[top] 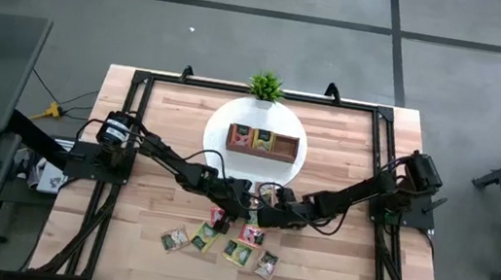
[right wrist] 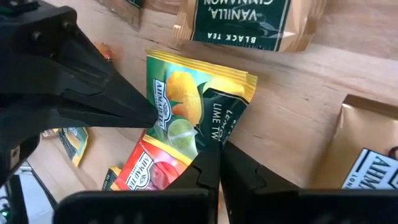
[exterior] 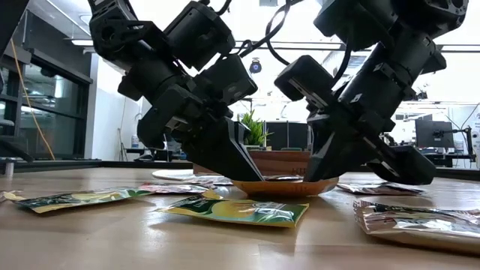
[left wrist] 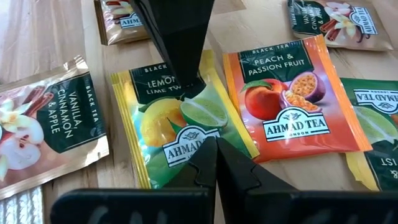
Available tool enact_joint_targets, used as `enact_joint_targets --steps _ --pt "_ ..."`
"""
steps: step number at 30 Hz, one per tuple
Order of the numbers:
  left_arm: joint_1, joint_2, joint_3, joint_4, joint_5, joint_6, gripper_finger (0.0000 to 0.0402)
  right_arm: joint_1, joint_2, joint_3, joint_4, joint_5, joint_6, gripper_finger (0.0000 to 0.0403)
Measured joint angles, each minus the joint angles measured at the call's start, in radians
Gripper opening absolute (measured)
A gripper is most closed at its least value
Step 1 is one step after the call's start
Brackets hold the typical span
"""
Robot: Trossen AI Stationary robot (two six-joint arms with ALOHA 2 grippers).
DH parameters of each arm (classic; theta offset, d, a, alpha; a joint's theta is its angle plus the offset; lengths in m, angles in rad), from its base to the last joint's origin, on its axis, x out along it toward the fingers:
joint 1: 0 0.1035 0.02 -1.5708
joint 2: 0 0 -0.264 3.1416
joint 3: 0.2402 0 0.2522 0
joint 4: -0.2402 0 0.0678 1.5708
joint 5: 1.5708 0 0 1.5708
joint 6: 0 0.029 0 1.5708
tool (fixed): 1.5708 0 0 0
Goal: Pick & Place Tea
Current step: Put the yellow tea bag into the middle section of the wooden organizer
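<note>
The lemon and lime tea sachet (left wrist: 177, 127) lies flat on the table (top: 345, 163), pinched at opposite edges by both grippers. The left gripper (left wrist: 216, 149) fingers are closed on one edge, and the right gripper (right wrist: 219, 149) fingers are closed on the other. A peach sachet (left wrist: 289, 99) lies just beside it.

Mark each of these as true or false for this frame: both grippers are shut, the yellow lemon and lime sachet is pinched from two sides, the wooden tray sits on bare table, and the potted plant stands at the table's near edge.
1. Both grippers are shut. True: the left gripper and the right gripper have their fingers together.
2. The yellow lemon and lime tea sachet has both grippers at opposite edges. True.
3. The brown three-compartment wooden tray sits on bare wooden table. False: it rests on a round white plate.
4. The small green potted plant stands at the near edge by the sachets. False: it stands at the far edge, beyond the tray.
</note>
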Motion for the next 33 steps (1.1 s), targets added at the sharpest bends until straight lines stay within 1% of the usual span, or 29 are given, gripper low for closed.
enact_joint_targets --steps 3,9,15,19,21,24,27,30,33 --pt "0.005 -0.001 0.0 0.0 0.028 0.0 0.0007 0.0 0.0 0.0 -0.002 -0.001 -0.009 0.0002" --pt "0.045 -0.054 -0.004 -0.075 0.161 0.0 0.0018 0.0 0.001 0.001 -0.012 0.003 -0.042 0.0001" --pt "0.12 -0.192 -0.01 -0.283 0.154 0.069 0.0019 -0.002 0.0 0.001 -0.025 0.02 -0.067 0.0001" --pt "0.177 -0.32 -0.008 -0.407 0.134 0.133 0.0019 -0.006 -0.012 -0.001 -0.016 0.045 -0.123 0.0001" --pt "0.202 -0.381 -0.007 -0.436 0.125 0.169 0.0019 -0.017 -0.032 -0.004 -0.027 0.058 -0.158 0.0" --pt "0.237 -0.476 -0.006 -0.49 0.109 0.215 0.0019 -0.045 -0.091 -0.003 -0.049 0.068 -0.242 0.0" --pt "0.267 -0.557 -0.004 -0.535 0.088 0.255 0.0019 -0.076 -0.176 -0.003 -0.092 0.056 -0.361 0.0" --pt "0.297 -0.613 -0.006 -0.588 0.054 0.275 0.0019 -0.128 -0.285 -0.003 -0.154 0.049 -0.487 0.0" --pt "0.33 -0.655 -0.032 -0.594 0.038 0.276 0.0019 -0.196 -0.41 -0.002 -0.227 0.045 -0.636 0.0"
